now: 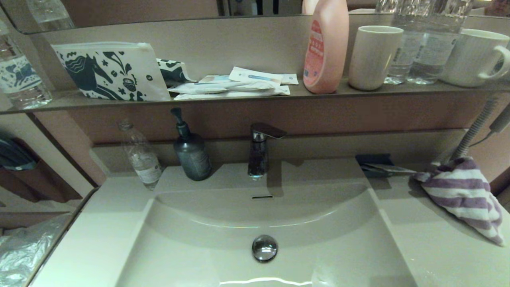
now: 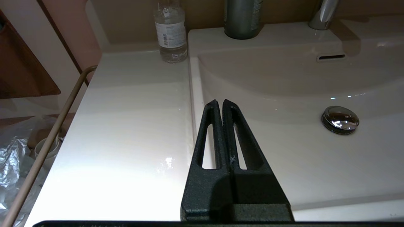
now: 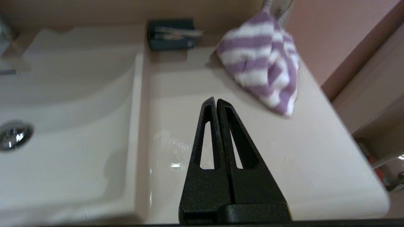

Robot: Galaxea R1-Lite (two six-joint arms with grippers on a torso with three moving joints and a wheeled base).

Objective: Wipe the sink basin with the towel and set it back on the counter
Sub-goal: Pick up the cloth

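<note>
The purple-and-white striped towel [image 1: 462, 195] [image 3: 262, 63] lies bunched on the counter [image 1: 430, 247] at the back right, beside the sink basin [image 1: 326, 223]. The basin's chrome drain plug [image 1: 264, 248] and slot overflow [image 1: 262, 197] are uncovered. My right gripper [image 3: 216, 101] is shut and empty above the right counter [image 3: 189, 94], short of the towel. Over the basin's left rim, my left gripper [image 2: 220, 102] is shut on nothing, with the basin [image 2: 300, 82] on one side and the left counter [image 2: 132, 110] on the other. Neither gripper shows in the head view.
A chrome tap [image 1: 261, 149], a dark pump bottle [image 1: 191, 153] and a clear bottle [image 1: 141, 157] stand behind the basin. A dark blue box [image 1: 374, 165] sits next to the towel. The shelf above holds a horse-print pouch [image 1: 111, 71], packets, a pink bottle [image 1: 326, 46] and cups.
</note>
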